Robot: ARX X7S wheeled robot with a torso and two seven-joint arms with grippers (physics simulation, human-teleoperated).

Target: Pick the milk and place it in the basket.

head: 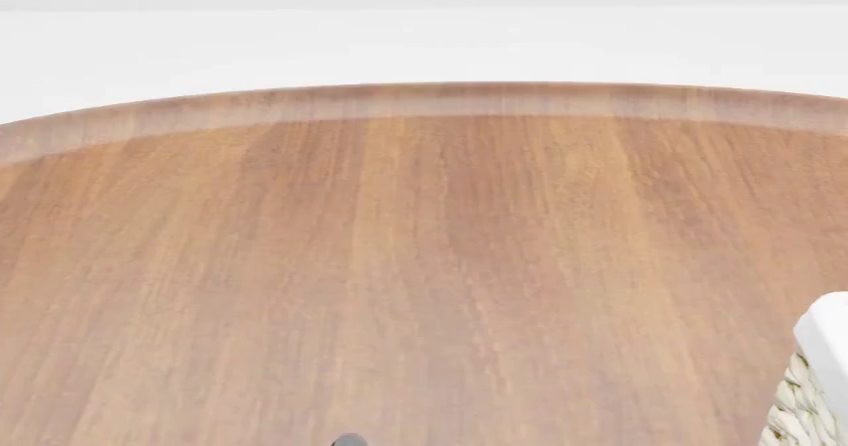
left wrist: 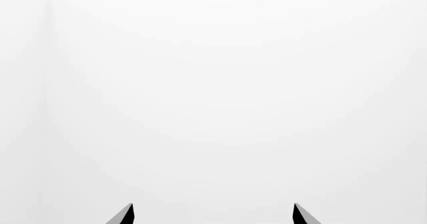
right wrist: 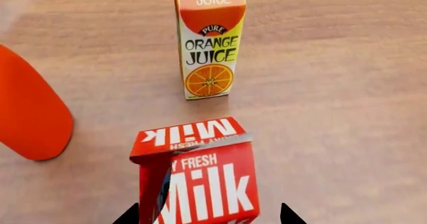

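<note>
1. The step in hand looks like the approach to the grasp. In the right wrist view, the milk (right wrist: 200, 179) fills the lower centre of the frame, a gable-top carton with a red top and white "Milk" lettering, standing upright on the wooden table (right wrist: 333, 109).

2. The right gripper (right wrist: 208, 216) shows only as two dark fingertips at the bottom edge, one on each side of the carton. The jaws stand wide, wider than the carton. Whether they touch it cannot be told from this angle, so it probably is not gripped yet.

3. Above the milk, at upper centre of that frame, stands an orange juice carton (right wrist: 208, 39), apart from it. A smooth orange rounded shape (right wrist: 30, 109) lies at the left edge; what it is cannot be told.

4. The next move likely calls for closing the jaws squarely on the carton, lifting it clear of the juice carton, then carrying it to the basket.

5. In the head view, the basket (head: 811, 391) shows only as a woven corner with white liner at the lower right edge. The milk is out of that view.

6. The left gripper (left wrist: 213, 215) points at blank white, its two fingertips spread wide with nothing between them.
</note>
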